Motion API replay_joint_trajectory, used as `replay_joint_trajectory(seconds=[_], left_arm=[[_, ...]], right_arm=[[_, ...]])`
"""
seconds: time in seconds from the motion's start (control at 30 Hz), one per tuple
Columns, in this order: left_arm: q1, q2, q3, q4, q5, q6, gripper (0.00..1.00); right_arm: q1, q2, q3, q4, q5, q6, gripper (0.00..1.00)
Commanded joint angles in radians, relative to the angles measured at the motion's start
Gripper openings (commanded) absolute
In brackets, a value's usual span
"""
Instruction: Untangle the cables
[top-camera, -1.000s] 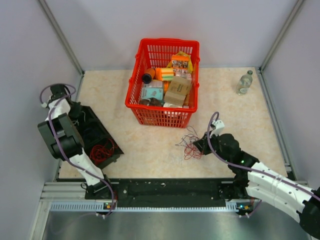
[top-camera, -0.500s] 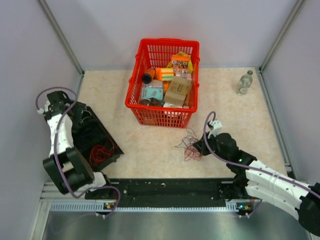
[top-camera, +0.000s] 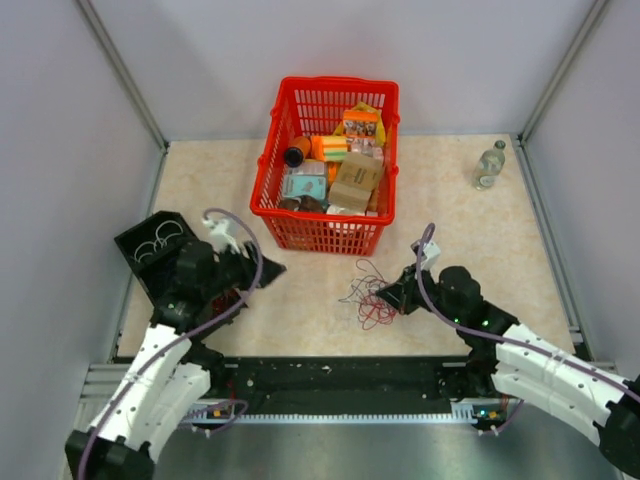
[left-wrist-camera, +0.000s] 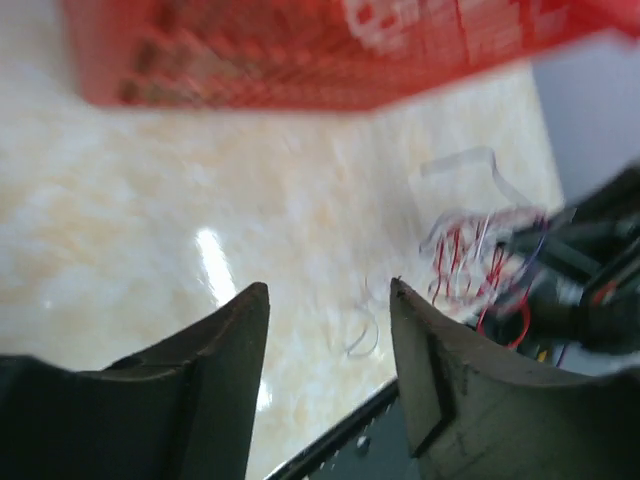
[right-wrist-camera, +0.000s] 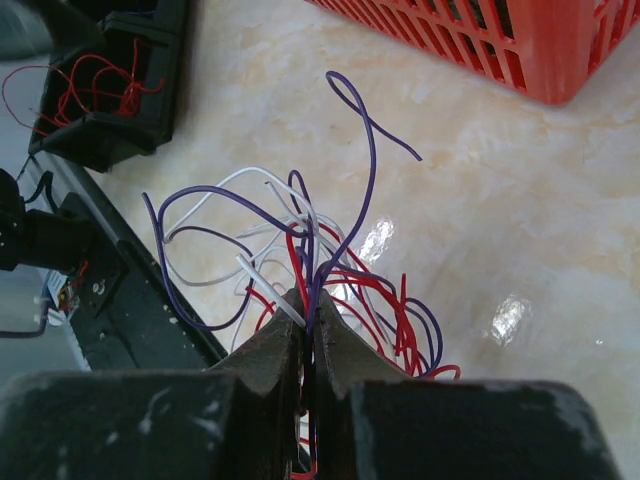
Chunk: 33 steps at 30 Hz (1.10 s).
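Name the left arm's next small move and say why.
Probably ease the left tool forward to the cables and close on a loose white strand. Its jaws stand open and empty, short of the tangle, while the right tool is shut on the bundle's base.

A red basket (top-camera: 325, 233) stands at the back middle of a beige marbled table (top-camera: 215, 180), filled with a brown carton (top-camera: 357, 180), a teal box (top-camera: 303, 186), a dark can (top-camera: 297, 154), a yellow packet (top-camera: 362, 120) and other small packs. A clear bottle (top-camera: 489, 165) stands near the back right corner, well apart from the basket. A black tray (top-camera: 140, 240) lies by the left wall, partly hidden, and a black strip (top-camera: 340, 378) runs along the near edge of the table.
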Motion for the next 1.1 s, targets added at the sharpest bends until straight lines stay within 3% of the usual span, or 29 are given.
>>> replay_joint_trajectory(seconds=[0.0, 0.07, 0.13, 0.2, 0.33, 0.4, 0.57, 0.67, 0.77, 0.8, 0.97, 1.07], left_arm=[[-0.33, -0.014, -0.122, 0.178, -0.035, 0.079, 0.51], [-0.558, -0.011, -0.151, 0.231, -0.208, 0.129, 0.59], [-0.706, 0.017, -0.192, 0.344, -0.334, 0.186, 0.71], [-0.775, 0.101, -0.189, 0.423, -0.356, 0.235, 0.79], [-0.838, 0.3, -0.122, 0.535, -0.388, 0.347, 0.79], [-0.854, 0.403, -0.087, 0.58, -0.408, 0.395, 0.7], [-0.88, 0.535, -0.017, 0.649, -0.517, 0.467, 0.67], [-0.882, 0.531, -0.028, 0.698, -0.505, 0.45, 0.47], [-0.88, 0.462, -0.069, 0.695, -0.566, 0.41, 0.07], [-0.882, 0.419, -0.085, 0.675, -0.604, 0.398, 0.0], [-0.882, 0.143, -0.087, 0.318, -1.042, 0.234, 0.0], [-0.878, -0.001, -0.025, 0.004, -1.309, 0.078, 0.0]], right_arm=[[-0.004, -0.034, 0.058, 0.003, 0.007, 0.068, 0.0], [-0.002, -0.047, 0.071, -0.031, 0.008, 0.081, 0.0], [-0.004, -0.064, 0.082, -0.042, -0.014, 0.093, 0.0], [-0.004, -0.077, 0.093, -0.054, -0.036, 0.102, 0.0], [-0.004, -0.116, 0.104, -0.073, -0.061, 0.108, 0.0], [-0.002, -0.133, 0.107, -0.079, -0.061, 0.113, 0.0], [-0.004, -0.156, 0.125, -0.122, -0.051, 0.113, 0.0], [-0.004, -0.159, 0.131, -0.145, -0.039, 0.108, 0.0], [-0.004, -0.179, 0.139, -0.213, 0.046, 0.102, 0.0], [-0.004, -0.194, 0.14, -0.25, 0.108, 0.102, 0.0], [-0.002, -0.268, 0.174, -0.566, 0.653, 0.214, 0.0], [-0.004, -0.281, 0.177, -0.684, 0.839, 0.307, 0.0]])
